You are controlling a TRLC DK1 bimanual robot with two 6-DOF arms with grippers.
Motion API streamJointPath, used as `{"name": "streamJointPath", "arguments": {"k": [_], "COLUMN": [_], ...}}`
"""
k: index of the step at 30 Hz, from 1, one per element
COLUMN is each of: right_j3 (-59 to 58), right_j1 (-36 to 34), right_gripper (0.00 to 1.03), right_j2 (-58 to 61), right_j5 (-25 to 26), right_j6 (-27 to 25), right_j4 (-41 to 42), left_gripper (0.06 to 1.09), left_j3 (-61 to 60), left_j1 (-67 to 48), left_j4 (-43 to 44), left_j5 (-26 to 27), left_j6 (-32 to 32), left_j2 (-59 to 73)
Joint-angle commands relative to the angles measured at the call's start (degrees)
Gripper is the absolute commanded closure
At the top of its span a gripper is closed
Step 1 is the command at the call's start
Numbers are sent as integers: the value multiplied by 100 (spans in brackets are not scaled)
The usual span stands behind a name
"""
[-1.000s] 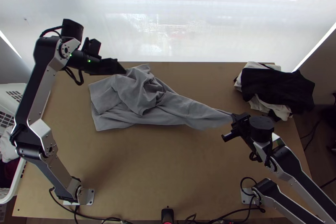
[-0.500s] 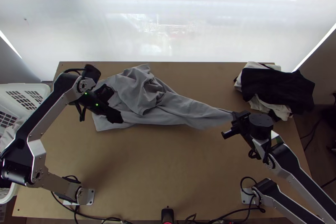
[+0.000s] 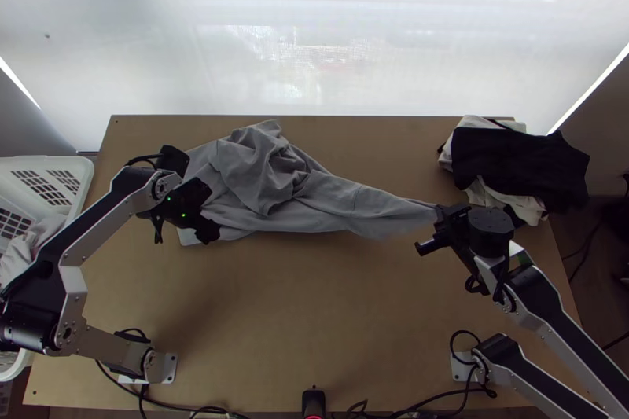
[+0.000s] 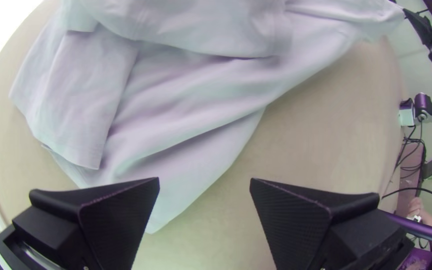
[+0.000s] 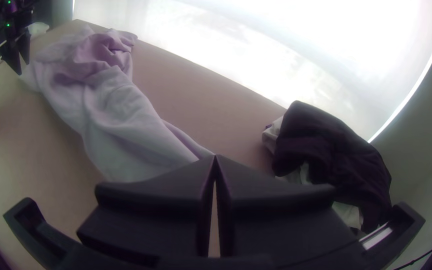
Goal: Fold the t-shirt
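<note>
In the top view the grey t-shirt (image 3: 259, 171) lies bunched toward the table's far left, one part drawn out in a taper to the right. My left gripper (image 3: 208, 232) is over its near-left corner. Seen from the left wrist, the left gripper (image 4: 205, 182) stands open above the corner of the t-shirt (image 4: 191, 115). My right gripper (image 3: 439, 224) is at the tapered end. In the right wrist view the right gripper (image 5: 215, 159) has its tips together on the drawn-out end of the t-shirt (image 5: 121, 120).
A pile of black and white clothes (image 3: 515, 163) lies at the table's far right corner. A white basket (image 3: 79, 175) with cloth in it stands beyond the left edge. Bare wooden table (image 3: 314, 317) spreads in front of the t-shirt.
My left gripper has come from the t-shirt's far left side toward the table's near edge, down to the near-left corner. The right arm and the t-shirt look almost unchanged.
</note>
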Motion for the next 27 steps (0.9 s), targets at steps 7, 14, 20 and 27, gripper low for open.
{"name": "streamJointPath", "arguments": {"k": [7, 14, 20, 27], "right_j3": [78, 86, 113, 113], "right_j1": [-33, -42, -69, -86], "right_gripper": [100, 100, 100, 100], "right_j2": [-1, -19, -28, -133], "right_j5": [0, 0, 0, 0], "right_j6": [24, 41, 85, 85], "right_j4": [-34, -52, -69, -140], "left_gripper": [23, 51, 83, 100], "left_j3": [-570, -579, -579, 124], "left_j1": [40, 32, 32, 49], "left_j4": [803, 1075, 1119, 750], "left_j5": [-379, -388, -388, -371], "left_j6": [47, -41, -24, 100], "left_j2": [242, 295, 330, -65]}}
